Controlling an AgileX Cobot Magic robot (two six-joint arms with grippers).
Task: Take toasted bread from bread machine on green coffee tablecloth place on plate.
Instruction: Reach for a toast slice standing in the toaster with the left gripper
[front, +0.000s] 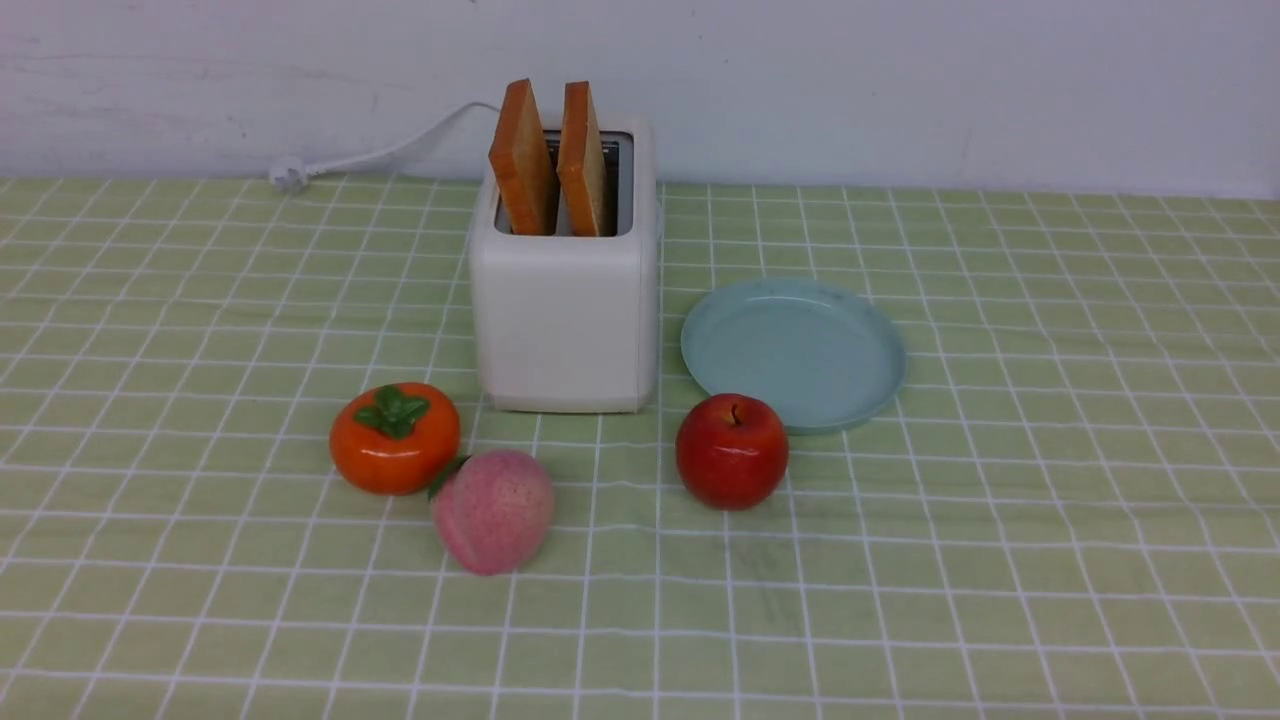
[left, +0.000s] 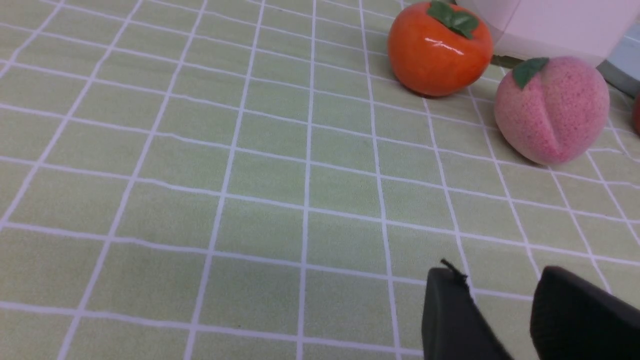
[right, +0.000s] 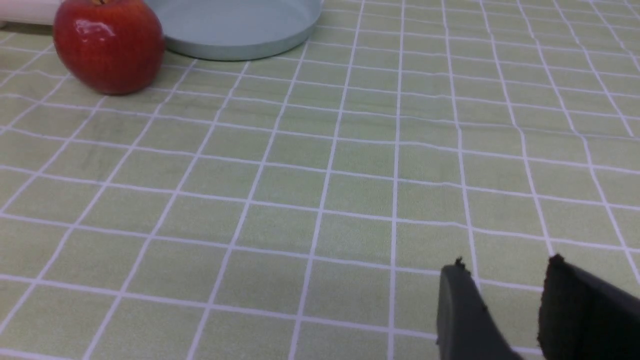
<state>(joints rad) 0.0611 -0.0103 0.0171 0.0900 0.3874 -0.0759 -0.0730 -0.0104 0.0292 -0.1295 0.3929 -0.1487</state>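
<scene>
A: Peach (front: 492, 525) lies nearest on the green coffee tablecloth (front: 1000, 560), just beside the persimmon (front: 395, 438) to its far left. The apple (front: 731, 450) sits to the right, against the near rim of the plate (front: 850, 330). Whether they touch I cannot tell. Where's the toasted bread?

B: In the bread machine (front: 565, 320), upright in its slots, left slice (front: 522, 165) and right slice (front: 584, 165). Their tops stand well clear, which should leave room to pinch from above.

A: And the grippers?

B: The left gripper (left: 497, 280) and right gripper (right: 505, 270) each have their fingers parted with cloth showing between, and hold nothing. Both hang low over the near cloth.

A: Anything in the way?

B: The plate is bare, just right of the machine — a short carry. The apple crowds its near edge, so I'd come over the top.
</scene>
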